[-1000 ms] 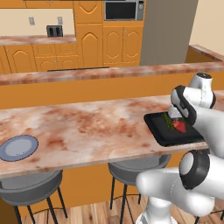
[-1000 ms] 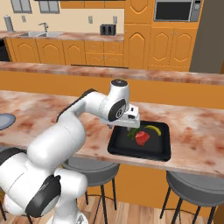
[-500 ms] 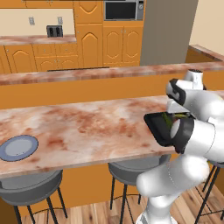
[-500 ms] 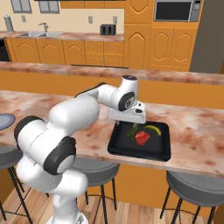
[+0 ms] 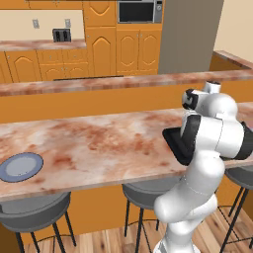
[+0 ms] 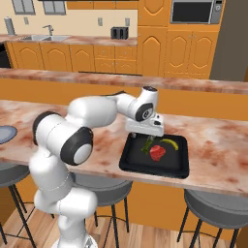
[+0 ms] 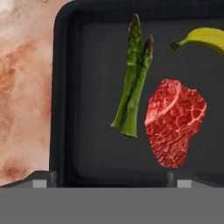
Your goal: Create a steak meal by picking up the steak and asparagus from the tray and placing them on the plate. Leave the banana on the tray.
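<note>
Hand view has me above the tray (image 7: 65, 87): asparagus (image 7: 133, 78) just beside the steak (image 7: 174, 121), banana (image 7: 202, 37) at the edge; my jaws are wide open.

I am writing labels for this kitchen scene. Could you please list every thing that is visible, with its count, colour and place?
tray: one, black, on the marbled counter.
asparagus: two spears, dark green, on the tray, left of the steak in the hand view.
steak: one, red, on the tray.
banana: one, yellow-green, on the tray beyond the steak.
plate: one, grey-blue, far along the counter.
stools: grey, under the counter.
microwave: one, dark, among orange cabinets.
gripper: one, white, above the tray.
</note>
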You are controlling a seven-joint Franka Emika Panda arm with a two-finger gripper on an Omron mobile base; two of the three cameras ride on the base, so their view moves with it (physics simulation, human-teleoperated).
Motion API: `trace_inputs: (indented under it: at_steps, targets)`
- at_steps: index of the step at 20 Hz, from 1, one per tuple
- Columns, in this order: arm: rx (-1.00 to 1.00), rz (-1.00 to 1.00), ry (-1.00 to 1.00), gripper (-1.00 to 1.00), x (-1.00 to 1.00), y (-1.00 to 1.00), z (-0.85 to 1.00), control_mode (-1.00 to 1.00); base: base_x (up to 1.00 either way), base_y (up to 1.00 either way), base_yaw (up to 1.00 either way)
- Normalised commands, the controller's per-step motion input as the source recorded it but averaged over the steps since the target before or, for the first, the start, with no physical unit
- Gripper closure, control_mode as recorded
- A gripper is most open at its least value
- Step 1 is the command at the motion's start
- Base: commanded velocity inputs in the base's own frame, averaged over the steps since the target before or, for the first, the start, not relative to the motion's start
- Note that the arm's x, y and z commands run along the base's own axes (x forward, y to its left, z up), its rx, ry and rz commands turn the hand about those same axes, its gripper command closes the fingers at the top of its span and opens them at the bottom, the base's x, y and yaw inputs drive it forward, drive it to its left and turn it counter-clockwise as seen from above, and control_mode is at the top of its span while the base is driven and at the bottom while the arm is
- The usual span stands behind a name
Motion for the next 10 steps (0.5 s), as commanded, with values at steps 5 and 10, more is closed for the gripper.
trace_inputs:
  at_steps: [5, 10]
  targets:
    - [0.03, 0.02, 0.0, -1.0, 0.43, -0.15, -0.48, -1.0, 0.0, 0.0, 0.0]
    - [0.03, 0.03, 0.01, -1.0, 0.47, -0.15, -0.39, -1.0, 0.0, 0.0, 0.0]
